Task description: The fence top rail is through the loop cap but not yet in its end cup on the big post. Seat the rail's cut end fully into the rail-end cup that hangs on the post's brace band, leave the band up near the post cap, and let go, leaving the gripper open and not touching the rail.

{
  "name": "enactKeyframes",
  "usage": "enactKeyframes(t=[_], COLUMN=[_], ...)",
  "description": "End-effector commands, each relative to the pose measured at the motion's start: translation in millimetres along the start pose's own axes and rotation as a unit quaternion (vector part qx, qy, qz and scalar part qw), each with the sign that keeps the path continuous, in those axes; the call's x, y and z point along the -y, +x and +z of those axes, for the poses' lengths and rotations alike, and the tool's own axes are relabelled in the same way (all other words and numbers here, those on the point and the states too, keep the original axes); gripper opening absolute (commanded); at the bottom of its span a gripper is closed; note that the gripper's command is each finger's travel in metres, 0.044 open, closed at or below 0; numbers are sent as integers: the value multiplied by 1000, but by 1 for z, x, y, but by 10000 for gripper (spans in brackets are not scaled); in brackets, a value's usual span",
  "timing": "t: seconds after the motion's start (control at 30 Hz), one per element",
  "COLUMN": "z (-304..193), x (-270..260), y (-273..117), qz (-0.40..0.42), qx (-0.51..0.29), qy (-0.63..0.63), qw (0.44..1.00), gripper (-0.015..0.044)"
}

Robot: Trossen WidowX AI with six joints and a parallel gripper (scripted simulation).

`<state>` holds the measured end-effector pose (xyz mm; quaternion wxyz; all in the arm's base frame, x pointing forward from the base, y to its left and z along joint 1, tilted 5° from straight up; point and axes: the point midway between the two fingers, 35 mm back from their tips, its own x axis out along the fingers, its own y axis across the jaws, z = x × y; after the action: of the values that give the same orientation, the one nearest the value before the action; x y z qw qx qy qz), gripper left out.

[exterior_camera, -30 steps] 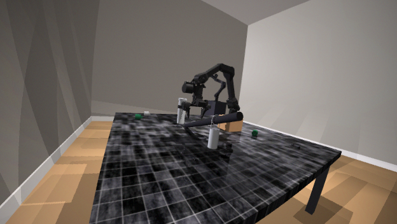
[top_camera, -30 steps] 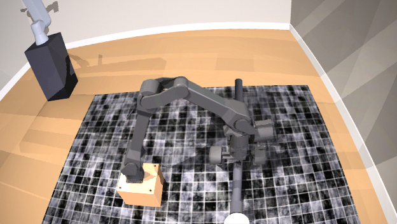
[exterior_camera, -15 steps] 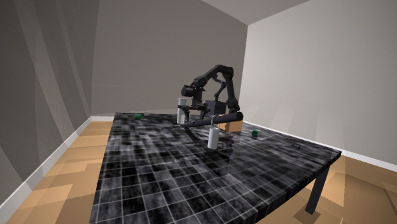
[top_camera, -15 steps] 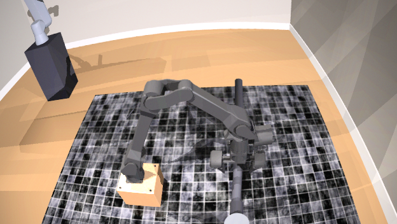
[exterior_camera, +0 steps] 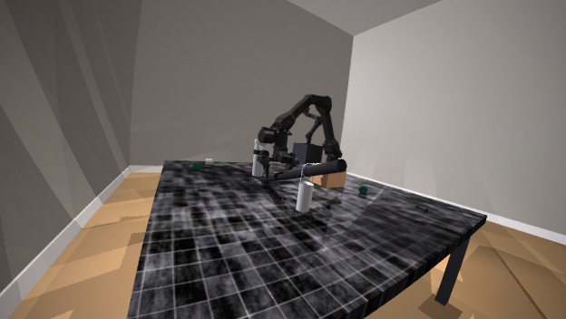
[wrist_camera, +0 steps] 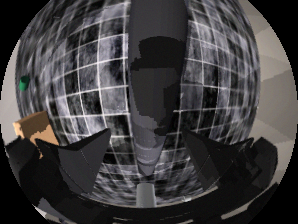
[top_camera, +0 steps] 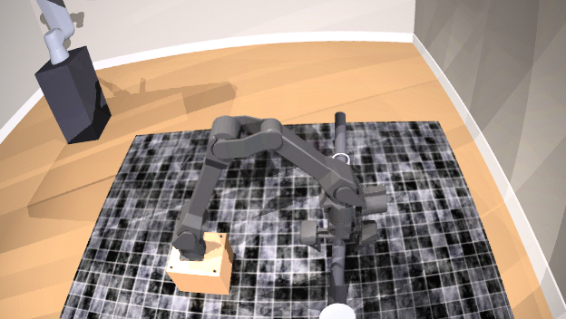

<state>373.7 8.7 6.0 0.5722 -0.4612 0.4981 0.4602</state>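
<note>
The dark rail (top_camera: 338, 265) (exterior_camera: 324, 169) (wrist_camera: 152, 85) runs through the thin loop cap on the short white post (exterior_camera: 305, 198). In the exterior view it slopes down toward the big white post (top_camera: 337, 312) (exterior_camera: 257, 169) (wrist_camera: 146, 195); its cut end is low, below the band's height. A dark cup (top_camera: 337, 294) shows beside the big post in the top view; the arm's fingers clutter it in the exterior view, and seating is not clear. My gripper (top_camera: 338, 242) (wrist_camera: 147, 132) is open above the rail, with one finger on each side and nothing held.
A wooden block (top_camera: 200, 281) (exterior_camera: 335, 179) (wrist_camera: 37, 126) stands at my arm's base. Green objects (exterior_camera: 197, 166) (exterior_camera: 363, 189) and a small white piece (exterior_camera: 209, 160) lie on the table. Another arm on a dark pedestal (top_camera: 74, 97) (exterior_camera: 307, 153) stands beyond the table.
</note>
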Motion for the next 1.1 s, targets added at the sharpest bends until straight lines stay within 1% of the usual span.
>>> enactKeyframes(t=[0.0,0.23,0.57,0.83,1.0,1.07], z=[-1,-1,-1,-1,-1,-1], x=[-1,-2,-2,-2,-1,0], y=[8,17,17,17,11,9], qz=[1,1,1,1,1,2], qx=[-2,-2,-2,-2,-2,-7], qy=[2,2,2,2,2,3], qw=[1000,1000,1000,1000,1000,1000], gripper=[440,440,177,124,0,0])
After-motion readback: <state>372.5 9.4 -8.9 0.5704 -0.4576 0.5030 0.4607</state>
